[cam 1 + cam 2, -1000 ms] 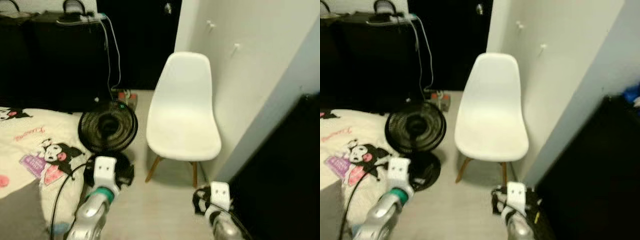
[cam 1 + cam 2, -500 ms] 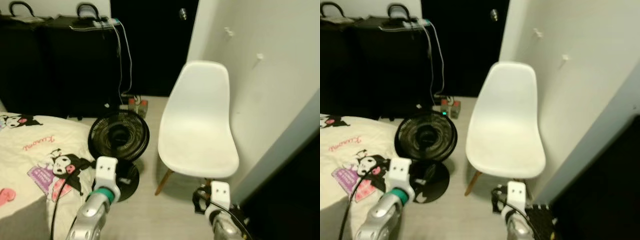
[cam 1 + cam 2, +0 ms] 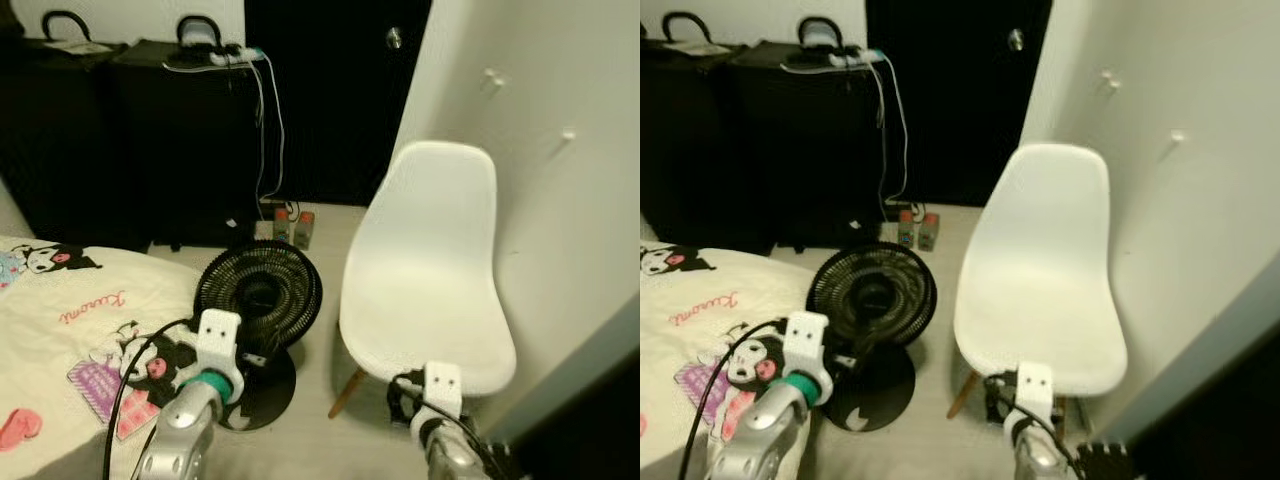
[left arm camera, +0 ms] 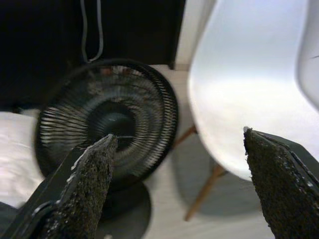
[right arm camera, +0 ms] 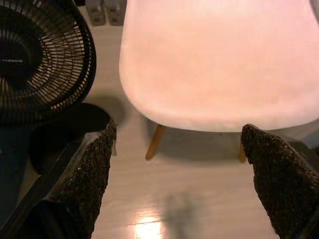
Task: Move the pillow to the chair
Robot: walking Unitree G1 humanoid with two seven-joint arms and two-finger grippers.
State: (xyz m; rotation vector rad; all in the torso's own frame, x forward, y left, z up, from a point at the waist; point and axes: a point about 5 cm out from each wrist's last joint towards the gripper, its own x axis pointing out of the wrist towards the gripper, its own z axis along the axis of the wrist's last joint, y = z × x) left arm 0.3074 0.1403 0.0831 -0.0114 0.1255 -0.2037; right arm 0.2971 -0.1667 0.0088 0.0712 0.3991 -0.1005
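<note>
Partly cut off, bedding (image 3: pixel 60 330) beside fan (image 3: pixel 430 290).

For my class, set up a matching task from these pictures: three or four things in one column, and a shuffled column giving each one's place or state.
Things
1. chair
2. fan
3. power strip
4. printed bedding

Places or states
A. on top of the black cabinet, cables hanging down
B. against the white wall, seat bare
C. at the robot's left, cartoon figures on it
D. on the floor between bed and chair

Pairs: 1-B, 2-D, 3-A, 4-C
</note>
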